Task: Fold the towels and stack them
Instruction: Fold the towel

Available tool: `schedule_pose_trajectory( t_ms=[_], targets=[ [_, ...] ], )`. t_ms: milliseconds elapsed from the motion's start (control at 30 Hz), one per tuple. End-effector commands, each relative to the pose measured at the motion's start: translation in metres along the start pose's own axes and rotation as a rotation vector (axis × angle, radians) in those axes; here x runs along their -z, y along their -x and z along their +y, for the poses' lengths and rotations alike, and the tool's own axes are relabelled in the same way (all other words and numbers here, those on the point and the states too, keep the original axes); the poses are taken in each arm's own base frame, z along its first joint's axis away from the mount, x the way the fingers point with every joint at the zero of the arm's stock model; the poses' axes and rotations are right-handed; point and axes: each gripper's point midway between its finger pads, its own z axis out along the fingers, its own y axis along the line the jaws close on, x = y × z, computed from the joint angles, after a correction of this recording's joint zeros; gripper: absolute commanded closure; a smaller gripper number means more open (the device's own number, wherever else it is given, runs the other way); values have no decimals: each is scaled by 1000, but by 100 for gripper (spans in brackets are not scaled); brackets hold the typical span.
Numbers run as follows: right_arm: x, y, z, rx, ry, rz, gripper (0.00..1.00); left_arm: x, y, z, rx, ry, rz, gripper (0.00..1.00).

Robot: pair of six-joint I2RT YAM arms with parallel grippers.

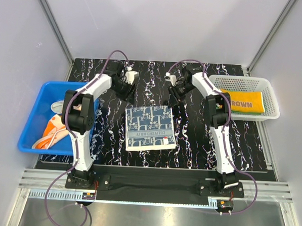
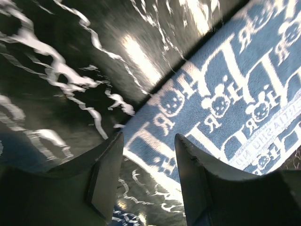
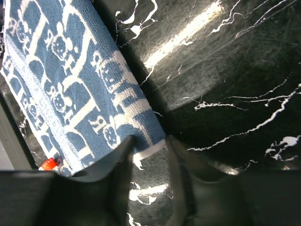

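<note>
A navy towel with a white pattern (image 1: 150, 128) lies flat in the middle of the black marbled table. My left gripper (image 1: 125, 91) hovers just past its far left corner. In the left wrist view that gripper (image 2: 149, 136) is open, with bare table between the fingers and the towel (image 2: 225, 94) just beyond the tips. My right gripper (image 1: 176, 92) is at the far right corner. Its jaws (image 3: 149, 141) stand narrowly apart, the towel's white hem corner (image 3: 150, 151) between the fingertips. An orange-yellow towel with brown lettering (image 1: 245, 102) lies folded in the basket. A cream and orange towel (image 1: 54, 130) sits crumpled in the bin.
A white mesh basket (image 1: 273, 99) stands at the right edge of the table. A blue plastic bin (image 1: 31, 122) stands at the left edge, with a whitish cloth (image 1: 57, 106) also inside. Grey walls enclose the table on three sides.
</note>
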Motion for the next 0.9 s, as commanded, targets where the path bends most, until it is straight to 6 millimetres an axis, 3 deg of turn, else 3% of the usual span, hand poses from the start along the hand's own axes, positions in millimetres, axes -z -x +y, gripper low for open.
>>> schedule_pose_trajectory(
  t_ms=[0, 133, 233, 400, 600, 867],
  targets=[
    [5, 7, 9, 5, 52, -24, 62, 33, 28, 3, -60, 41, -78, 47],
    [10, 6, 4, -3, 48, -35, 93, 17, 7, 16, -35, 43, 7, 47],
    [17, 5, -2, -10, 36, -50, 100, 6, -3, 16, -35, 7, 47, 46],
    [19, 2, -2, -11, 40, -48, 100, -7, -10, 24, -26, 9, 82, 46],
    [22, 4, 0, 6, 45, -52, 100, -18, -2, 44, -34, 78, 64, 47],
    [22, 1, -3, 10, 33, -45, 100, -18, 12, 36, -72, 15, 45, 47]
  ],
)
